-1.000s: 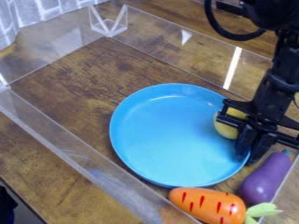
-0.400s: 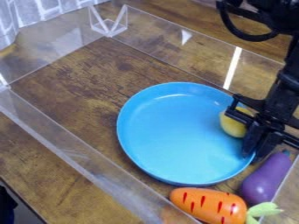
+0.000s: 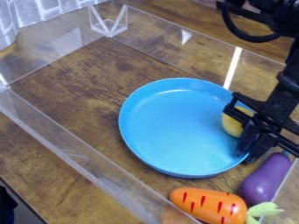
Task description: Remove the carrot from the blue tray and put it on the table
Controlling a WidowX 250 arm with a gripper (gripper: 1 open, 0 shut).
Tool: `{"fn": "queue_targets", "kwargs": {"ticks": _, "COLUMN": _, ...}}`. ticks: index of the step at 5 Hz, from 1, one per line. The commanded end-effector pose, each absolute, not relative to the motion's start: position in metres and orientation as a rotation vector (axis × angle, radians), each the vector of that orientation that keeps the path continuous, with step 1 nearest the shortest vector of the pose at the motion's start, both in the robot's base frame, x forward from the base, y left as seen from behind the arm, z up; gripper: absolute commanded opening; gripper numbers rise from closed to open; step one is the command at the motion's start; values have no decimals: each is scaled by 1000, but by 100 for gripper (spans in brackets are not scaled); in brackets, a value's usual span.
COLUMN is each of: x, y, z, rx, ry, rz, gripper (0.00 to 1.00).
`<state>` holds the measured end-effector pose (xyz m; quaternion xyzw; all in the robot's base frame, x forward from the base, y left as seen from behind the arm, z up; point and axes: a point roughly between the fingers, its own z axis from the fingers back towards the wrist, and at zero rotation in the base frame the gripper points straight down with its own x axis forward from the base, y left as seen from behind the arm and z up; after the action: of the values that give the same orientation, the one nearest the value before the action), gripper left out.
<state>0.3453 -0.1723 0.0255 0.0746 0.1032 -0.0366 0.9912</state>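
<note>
The carrot [image 3: 211,205] is seen lying on the table [image 3: 82,96], just outside the blue tray [image 3: 176,127] at its near edge. A purple eggplant [image 3: 267,178] is placed just beside the carrot's leafy end. The gripper [image 3: 249,140] is lowered at the tray's right rim with jaws closed, partly hiding a yellow object [image 3: 232,125]. Clear acrylic walls [image 3: 59,131] border the table.

Carrot [image 3: 211,205] cut by bottom edge, yellow object [image 3: 232,125] (identity unclear) half hidden behind pincer [image 3: 251,147]
</note>
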Motion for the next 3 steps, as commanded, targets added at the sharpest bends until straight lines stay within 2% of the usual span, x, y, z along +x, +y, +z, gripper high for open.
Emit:
{"fn": "queue_targets", "kwargs": {"ticks": 1, "x": 344, "y": -179, "z": 65, "rx": 115, "ry": 127, "rz": -153, "gripper": 0}}
{"fn": "queue_targets", "kwargs": {"ticks": 3, "x": 347, "y": -184, "z": 65, "rx": 111, "ry": 124, "rz": -139, "gripper": 0}}
